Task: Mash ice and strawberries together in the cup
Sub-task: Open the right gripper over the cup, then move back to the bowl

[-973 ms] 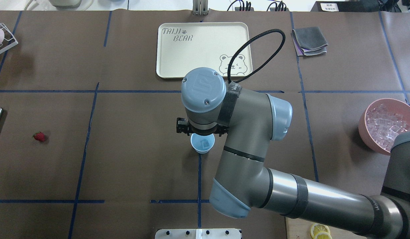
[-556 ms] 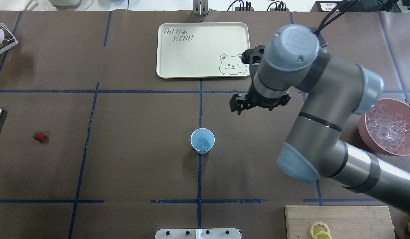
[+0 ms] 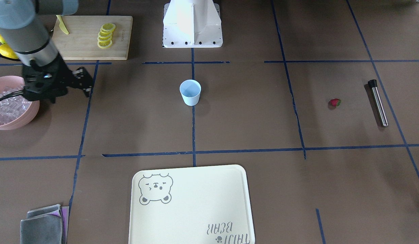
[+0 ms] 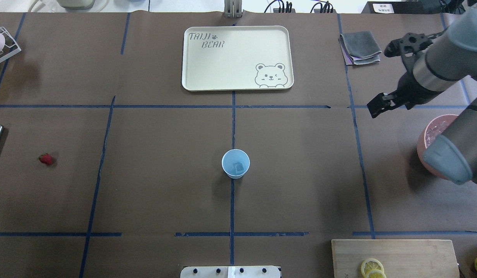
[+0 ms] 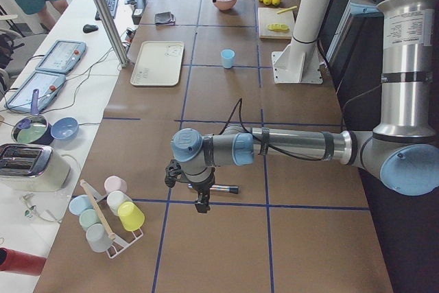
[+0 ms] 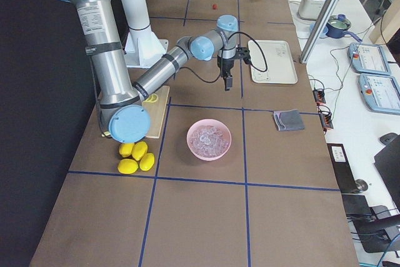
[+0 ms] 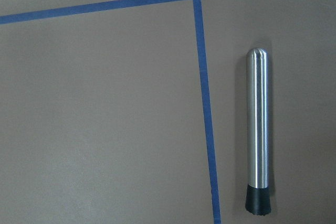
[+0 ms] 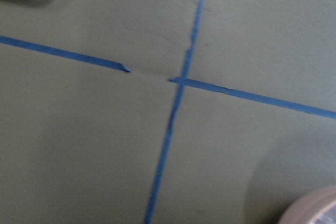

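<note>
The brown worktop [image 4: 165,193] is laid out as stations, with supplies at its two ends and the mixing spot in the middle. The right arm [image 4: 447,58] reaches out over its own end, and the right claw [image 4: 379,105] points down over bare paper just beside the pink bowl [image 3: 13,126], on the side toward the far edge. Its jaws stand wide open, and no cube shows in them.

The left claw [image 5: 201,205], seen only from the side, hovers over the steel rod [image 7: 258,129] near the left end. It is probably lined up to fetch the rod as the masher, but its jaws cannot be judged.

The bowl keeps the heap of ice [image 3: 4,105] close to the right arm. The cup [image 4: 235,163] stands upright at the worktop's centre, within reach of both arms, with one cube showing inside. The strawberry [image 4: 46,158] lies near the left end, not far from the rod, and is not yet in the cup.
</note>
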`<state>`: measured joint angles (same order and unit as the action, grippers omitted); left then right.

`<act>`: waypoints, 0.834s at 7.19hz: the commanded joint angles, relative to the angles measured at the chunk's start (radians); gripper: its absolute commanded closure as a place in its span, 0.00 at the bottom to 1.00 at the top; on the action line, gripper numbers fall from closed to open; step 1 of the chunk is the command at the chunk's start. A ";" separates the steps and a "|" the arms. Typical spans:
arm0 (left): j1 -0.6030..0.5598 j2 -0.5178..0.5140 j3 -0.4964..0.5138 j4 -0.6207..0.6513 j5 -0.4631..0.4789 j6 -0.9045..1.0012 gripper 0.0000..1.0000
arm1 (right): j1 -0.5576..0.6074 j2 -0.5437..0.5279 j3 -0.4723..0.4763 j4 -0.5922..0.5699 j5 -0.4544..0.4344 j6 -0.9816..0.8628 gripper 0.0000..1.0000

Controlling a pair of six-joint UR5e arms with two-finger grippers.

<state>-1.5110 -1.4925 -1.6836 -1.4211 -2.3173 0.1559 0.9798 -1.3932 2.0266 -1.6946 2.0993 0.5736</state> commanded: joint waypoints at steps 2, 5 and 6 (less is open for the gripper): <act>0.000 0.000 -0.005 -0.001 -0.001 0.001 0.00 | 0.169 -0.271 -0.009 0.134 0.085 0.128 0.05; 0.000 0.000 -0.005 -0.001 -0.001 0.001 0.00 | 0.139 -0.472 -0.158 0.746 0.065 0.553 0.12; 0.000 0.000 -0.007 -0.001 -0.001 0.001 0.00 | 0.049 -0.489 -0.170 0.788 0.007 0.637 0.18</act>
<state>-1.5109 -1.4926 -1.6896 -1.4219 -2.3178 0.1565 1.1034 -1.8457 1.8957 -1.0355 2.1513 1.0876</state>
